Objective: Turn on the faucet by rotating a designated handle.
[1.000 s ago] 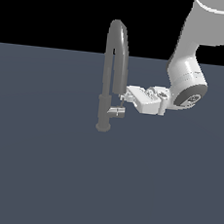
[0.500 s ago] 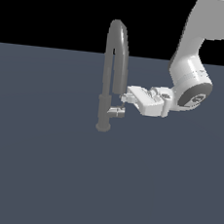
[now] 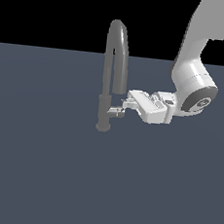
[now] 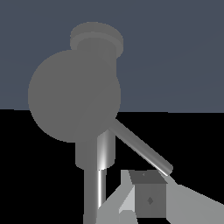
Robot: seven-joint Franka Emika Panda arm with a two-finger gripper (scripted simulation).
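End effector (image 3: 125, 105) touches the handle (image 3: 115, 111) from the exterior view's right.

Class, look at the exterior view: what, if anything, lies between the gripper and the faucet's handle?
Nothing. The gripper has reached the handle, its tip right at the stub's end, no other object between; the exterior view shows this.

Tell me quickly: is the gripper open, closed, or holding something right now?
Gripper: right at the handle of the faucet; open or shut cannot be told from these views.
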